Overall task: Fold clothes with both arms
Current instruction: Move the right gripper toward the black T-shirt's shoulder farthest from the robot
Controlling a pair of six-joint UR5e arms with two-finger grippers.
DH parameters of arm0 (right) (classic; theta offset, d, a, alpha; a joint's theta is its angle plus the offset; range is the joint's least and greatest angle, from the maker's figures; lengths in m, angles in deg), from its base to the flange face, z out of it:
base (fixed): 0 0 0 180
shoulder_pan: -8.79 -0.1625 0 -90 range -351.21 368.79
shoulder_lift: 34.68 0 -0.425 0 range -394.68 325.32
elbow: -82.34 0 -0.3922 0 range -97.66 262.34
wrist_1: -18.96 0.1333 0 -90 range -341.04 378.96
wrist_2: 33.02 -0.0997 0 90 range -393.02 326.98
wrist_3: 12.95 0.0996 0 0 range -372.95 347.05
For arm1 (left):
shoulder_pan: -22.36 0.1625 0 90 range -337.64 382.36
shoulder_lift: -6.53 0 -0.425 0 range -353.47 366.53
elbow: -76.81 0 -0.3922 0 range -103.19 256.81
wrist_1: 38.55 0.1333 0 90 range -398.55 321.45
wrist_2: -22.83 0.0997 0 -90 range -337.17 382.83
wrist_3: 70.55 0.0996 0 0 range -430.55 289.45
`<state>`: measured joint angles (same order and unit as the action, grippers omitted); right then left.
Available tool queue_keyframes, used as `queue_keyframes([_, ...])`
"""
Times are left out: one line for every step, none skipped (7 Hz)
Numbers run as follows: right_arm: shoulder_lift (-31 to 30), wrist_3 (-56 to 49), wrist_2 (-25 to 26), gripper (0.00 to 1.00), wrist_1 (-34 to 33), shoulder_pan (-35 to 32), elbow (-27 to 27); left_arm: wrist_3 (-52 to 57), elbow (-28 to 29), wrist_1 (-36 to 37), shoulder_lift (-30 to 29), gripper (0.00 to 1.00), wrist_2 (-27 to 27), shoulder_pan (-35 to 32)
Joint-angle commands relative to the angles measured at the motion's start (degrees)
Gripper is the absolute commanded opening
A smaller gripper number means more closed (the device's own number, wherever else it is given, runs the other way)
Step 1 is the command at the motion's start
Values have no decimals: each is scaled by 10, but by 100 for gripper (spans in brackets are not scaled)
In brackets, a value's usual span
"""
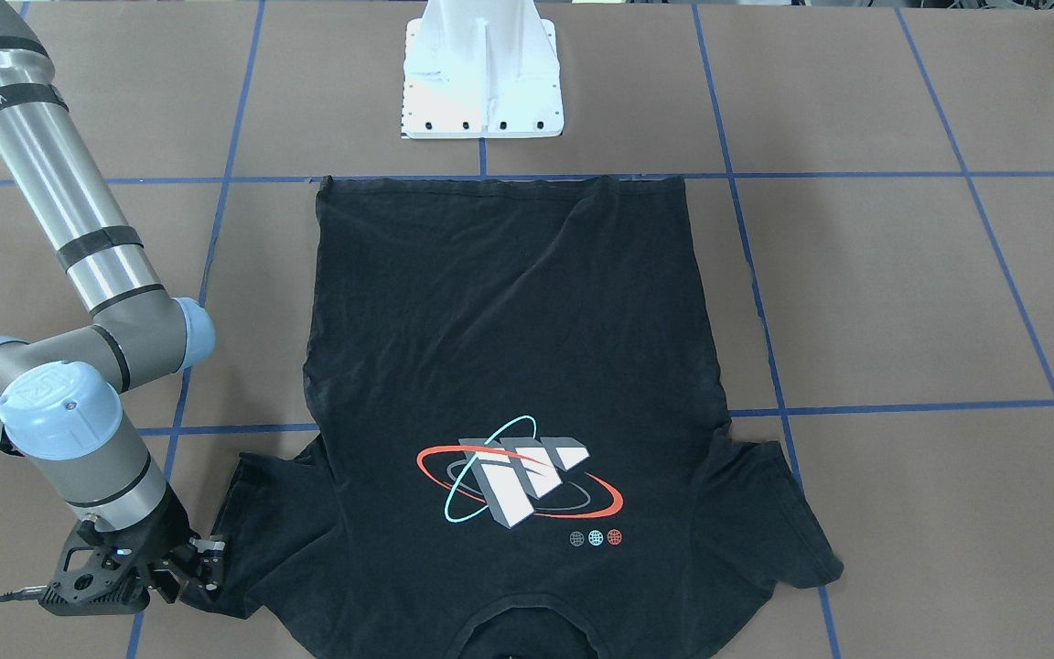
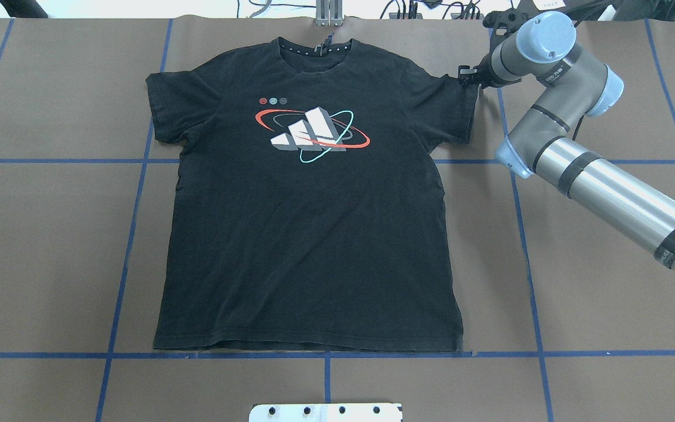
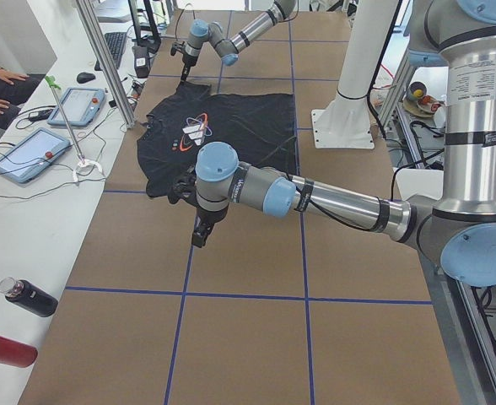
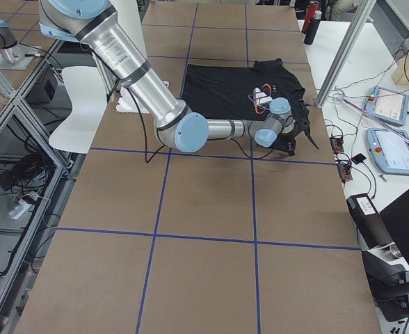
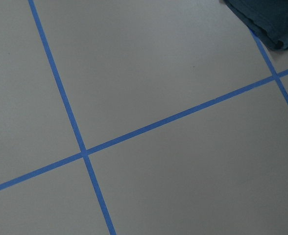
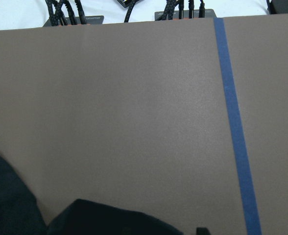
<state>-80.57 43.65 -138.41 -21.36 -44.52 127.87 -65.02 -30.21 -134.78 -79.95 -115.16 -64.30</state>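
The black T-shirt (image 2: 314,234) lies flat, print side up, collar at the table's far edge; it also shows in the front-facing view (image 1: 509,348). My right gripper (image 1: 207,566) is low at the outer edge of the sleeve (image 1: 257,513) on my right side. Its jaws look open, one finger (image 1: 210,547) at the sleeve hem, and the cloth lies flat. It also shows in the overhead view (image 2: 467,76). My left gripper (image 3: 199,234) shows only in the exterior left view, raised above bare table beyond the other sleeve (image 3: 158,181); I cannot tell its state. The left wrist view shows only that sleeve's tip (image 5: 271,24).
The white pedestal (image 1: 481,73) stands at the hem side of the shirt. Blue tape lines (image 2: 132,234) grid the brown table. Cables (image 2: 408,9) run along the far edge. Tablets (image 3: 29,154) and bottles (image 3: 29,297) sit on the operators' white desk.
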Motion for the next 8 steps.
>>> queue_keyframes([-4, -1, -4, 0, 1, -9, 16, 0, 0, 0, 0, 99, 0, 0])
queue_keyframes([-50, 1, -5, 0, 0, -11, 77, 0, 0, 0, 0, 99, 0, 0])
queue_keyframes([-74, 3, -8, 0, 0, -12, 111, 0, 1, 0, 0, 99, -2, 0])
queue_keyframes([-102, 1, -10, 0, 0, -12, 135, 0, 2, -3, 0, 99, -8, 0])
queue_keyframes([-112, 1, -11, 0, 2, -13, 147, 0, 1, -3, 1, 100, -10, -1])
queue_keyframes([-129, 3, -17, 0, 1, -13, 167, 0, 2, -3, 0, 99, -10, 0])
queue_keyframes([-131, 4, -21, 0, 0, -14, 177, -1, 2, -3, 0, 99, -10, -1])
queue_keyframes([-120, 22, -22, 0, -5, -10, 190, -1, 2, -3, 1, 99, -10, -1])
